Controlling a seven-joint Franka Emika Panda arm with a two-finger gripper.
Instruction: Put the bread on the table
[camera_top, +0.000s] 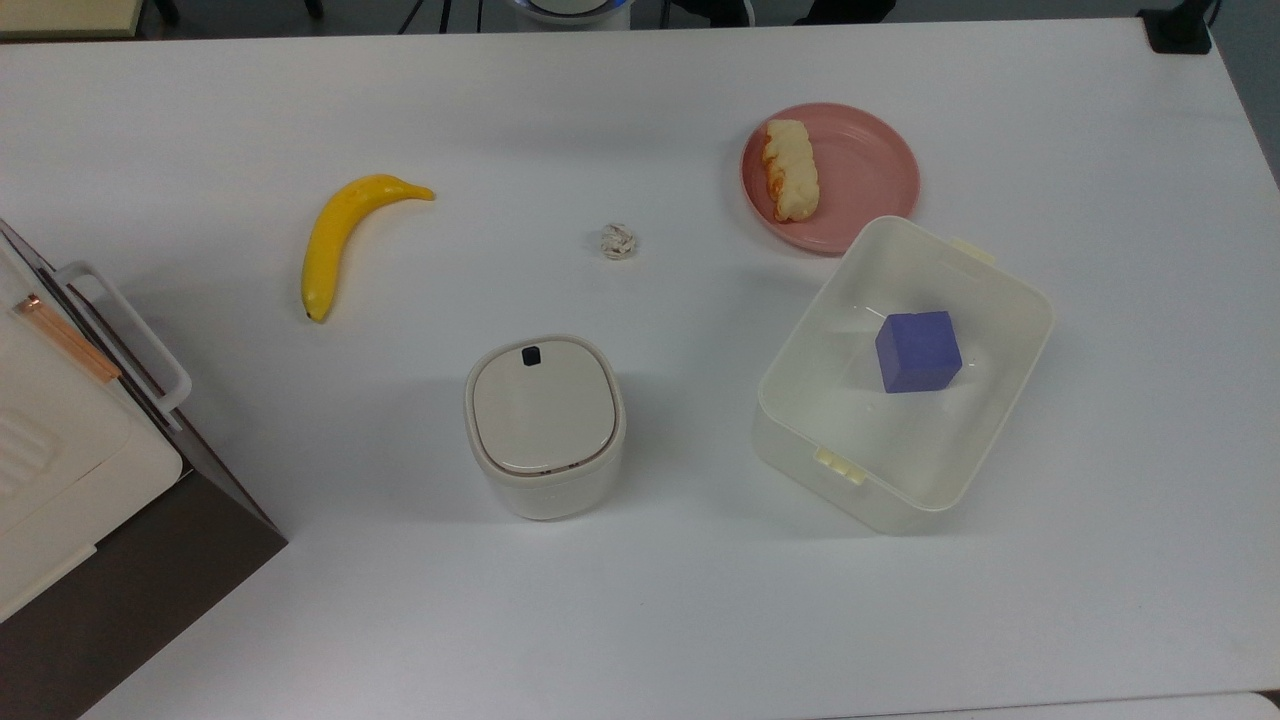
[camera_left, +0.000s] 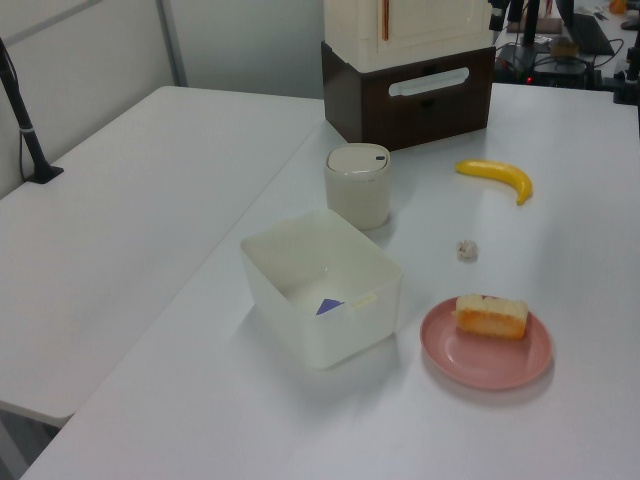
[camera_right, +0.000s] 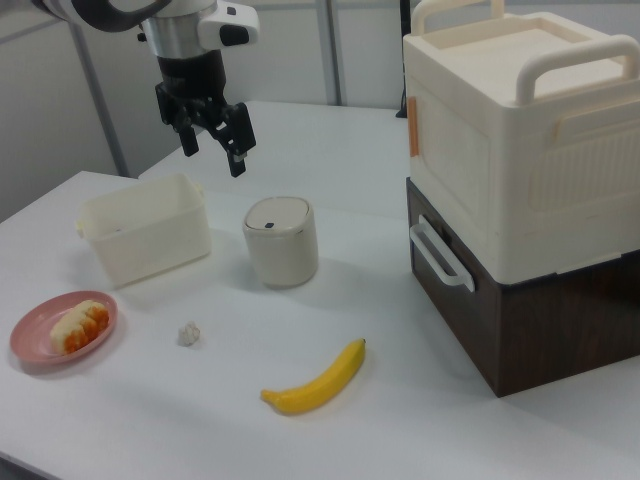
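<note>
Claw (camera_right: 212, 140) hangs open, empty, high above the table, off to the side of the bread (camera_top: 791, 169) on the plate (camera_top: 870, 175); a clumsy grab could tip the plate.

Purple cube (camera_left: 329, 306) mostly hidden behind the tub's wall (camera_left: 340, 325), left view

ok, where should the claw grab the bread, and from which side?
Grip the bread at mid-length, from straight above, claw closing across its narrow width. It lies flat on the pink plate, and the plate's low rim blocks a side approach.
</note>
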